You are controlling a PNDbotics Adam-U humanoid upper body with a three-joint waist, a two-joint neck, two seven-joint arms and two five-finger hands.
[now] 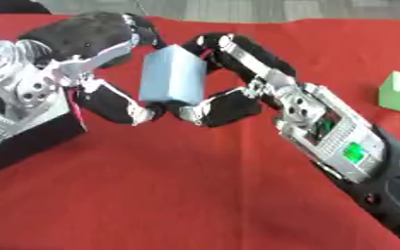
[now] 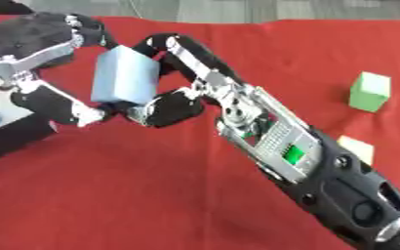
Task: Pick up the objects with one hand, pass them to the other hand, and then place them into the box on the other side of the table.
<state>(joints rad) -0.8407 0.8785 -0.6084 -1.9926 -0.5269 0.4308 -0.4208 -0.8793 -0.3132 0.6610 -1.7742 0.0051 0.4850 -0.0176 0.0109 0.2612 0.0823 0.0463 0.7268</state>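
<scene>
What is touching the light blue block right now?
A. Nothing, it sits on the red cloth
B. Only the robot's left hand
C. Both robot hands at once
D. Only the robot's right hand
C. The light blue block is up off the cloth, with fingers of the left hand curled on its left side and fingers of the right hand curled on its right side.

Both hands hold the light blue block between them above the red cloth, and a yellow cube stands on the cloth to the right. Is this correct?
Yes: there is a yellow cube to the right, as the right eye view shows. The rest holds: left hand and right hand both grip the light blue block above the red cloth.
</scene>
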